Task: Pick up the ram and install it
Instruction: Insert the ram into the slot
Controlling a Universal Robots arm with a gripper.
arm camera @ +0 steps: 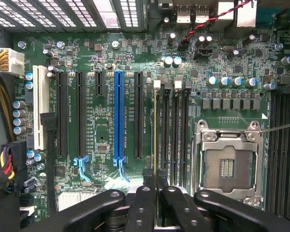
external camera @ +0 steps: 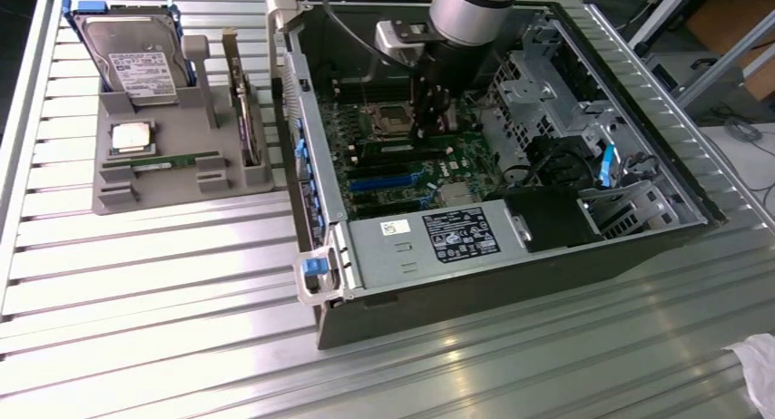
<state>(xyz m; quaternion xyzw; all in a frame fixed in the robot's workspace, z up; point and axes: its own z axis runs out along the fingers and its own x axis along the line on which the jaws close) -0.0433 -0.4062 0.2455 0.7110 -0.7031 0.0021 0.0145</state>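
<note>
In the wrist view the ram [arm camera: 157, 125] appears edge-on as a thin green-yellow strip, lined up with the outermost of the black memory slots [arm camera: 171, 130] beside the empty processor socket [arm camera: 227, 166]. My gripper [arm camera: 157, 182] is shut on the ram's near end, its black fingers [arm camera: 142, 203] pressed close on both sides. Whether the ram is seated in the slot or just above it, I cannot tell. In the exterior view the gripper [external camera: 424, 133] reaches straight down into the open computer case [external camera: 318, 256] over the motherboard.
A grey holder [external camera: 158, 197] at the exterior view's left carries a silver hard drive [external camera: 136, 61], a square processor [external camera: 130, 136] and a green stick [external camera: 163, 162]. The power supply [external camera: 448, 238], drive cage [external camera: 539, 83] and cables [external camera: 557, 165] crowd the case.
</note>
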